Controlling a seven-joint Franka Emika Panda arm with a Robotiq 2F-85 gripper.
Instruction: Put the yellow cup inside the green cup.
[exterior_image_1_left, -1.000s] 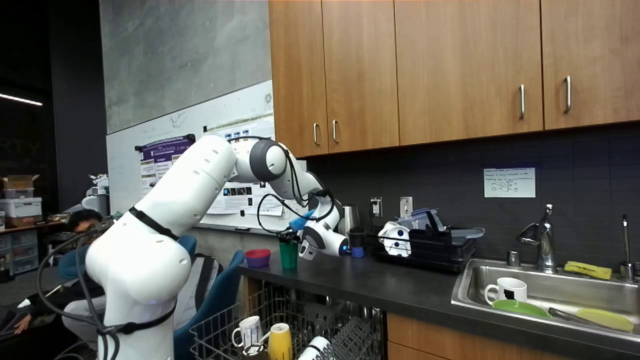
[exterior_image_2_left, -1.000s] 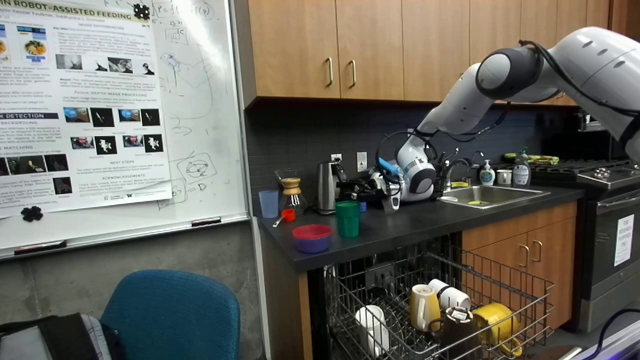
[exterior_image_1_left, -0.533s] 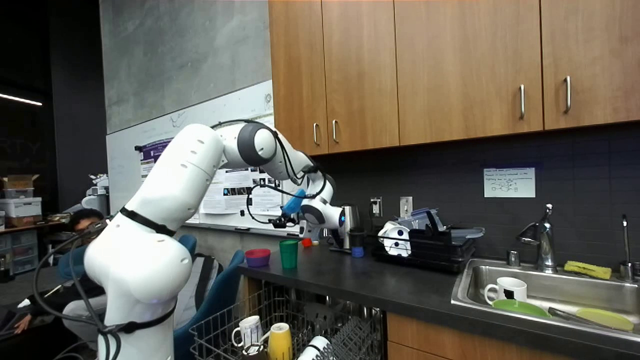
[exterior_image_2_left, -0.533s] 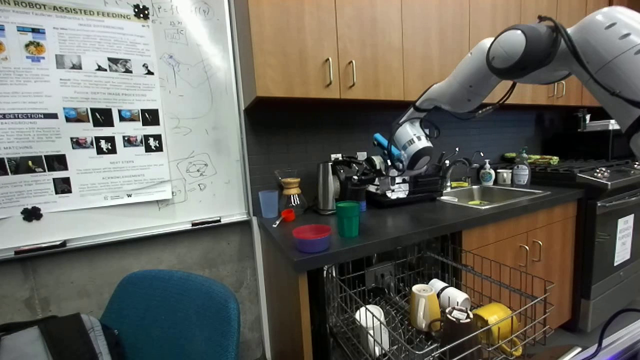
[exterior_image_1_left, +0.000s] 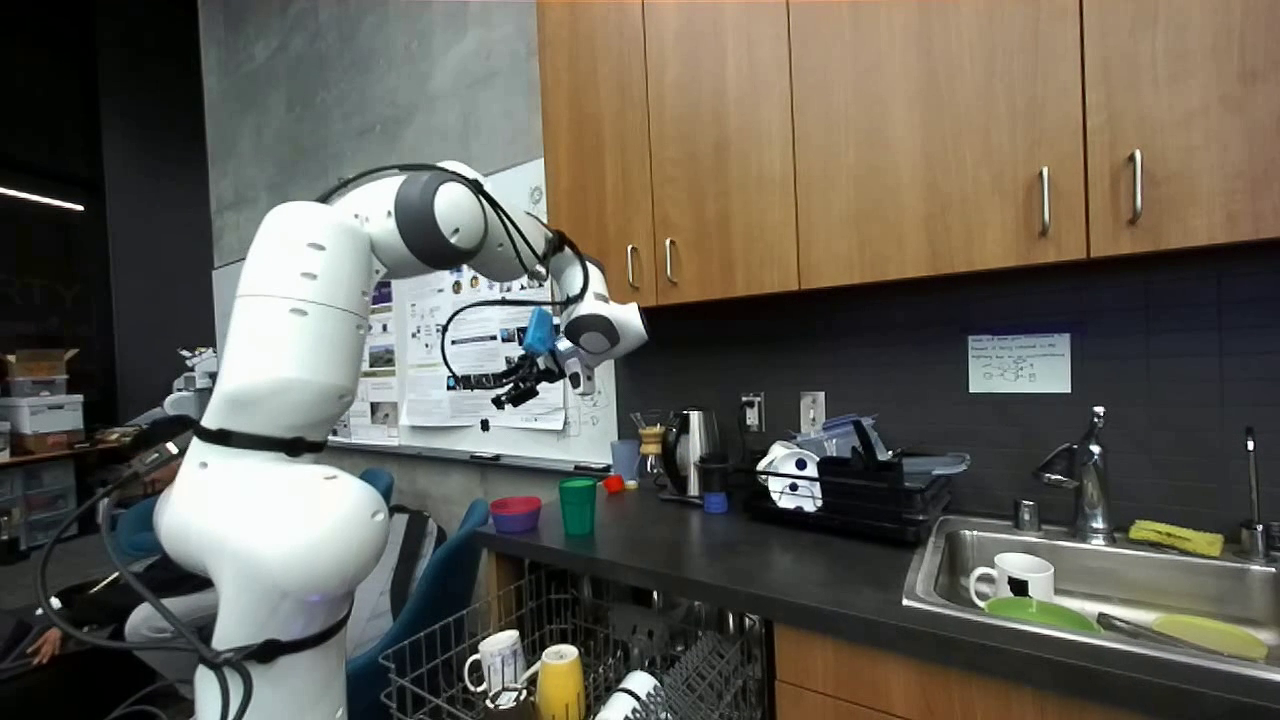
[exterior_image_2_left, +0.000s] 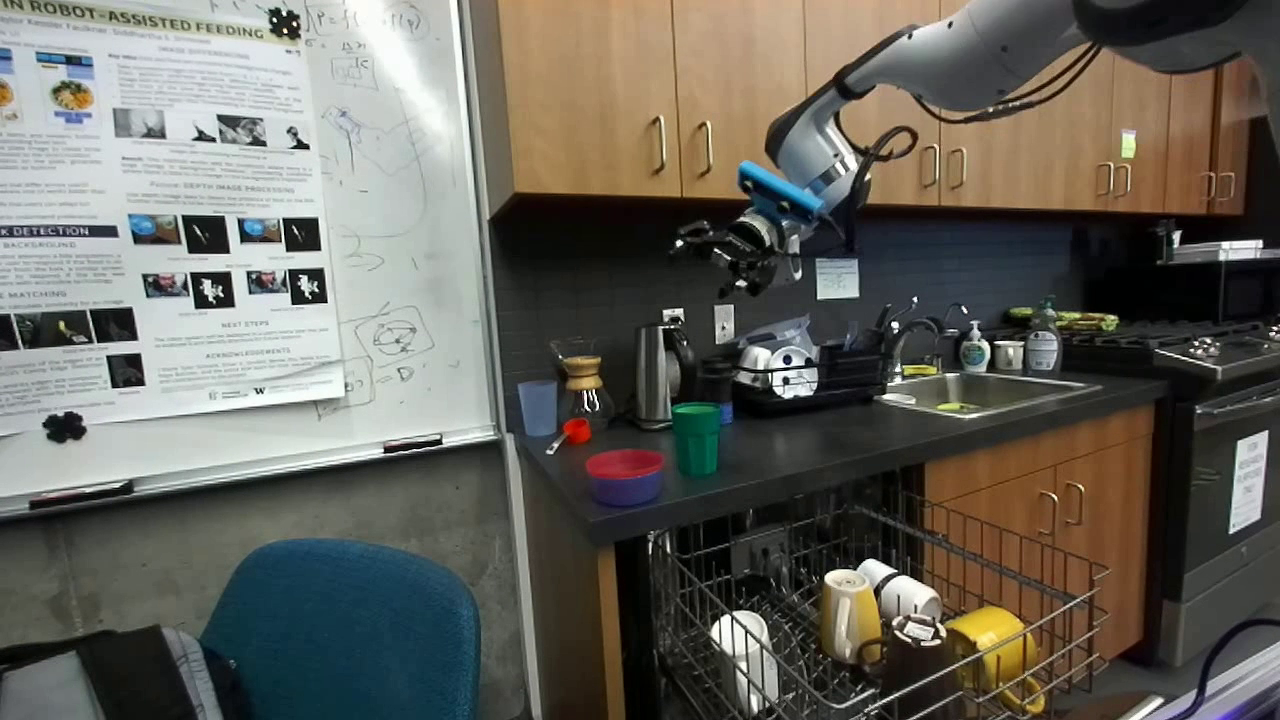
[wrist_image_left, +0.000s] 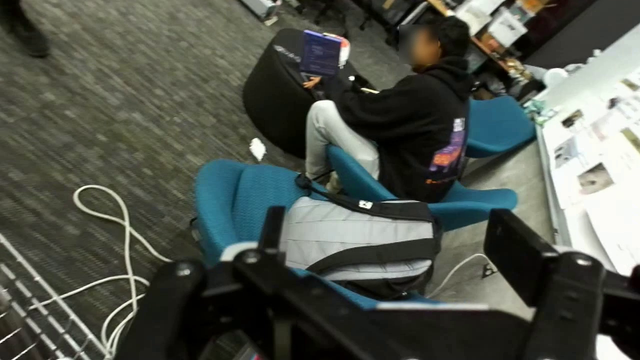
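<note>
gripper (exterior_image_2_left: 708, 266) has risen, jaws apart, well above green cup (exterior_image_2_left: 696, 442).

Cup (exterior_image_2_left: 697, 442) beside bowls (exterior_image_2_left: 625, 488) on counter (exterior_image_2_left: 830, 435)

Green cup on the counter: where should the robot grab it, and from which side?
Probably around the middle of the green cup, with the gripper coming sideways from where the dish rack is. The cup stands upright with nearly straight walls and no handle in view, and the red and purple bowls sit close on its other side.
</note>
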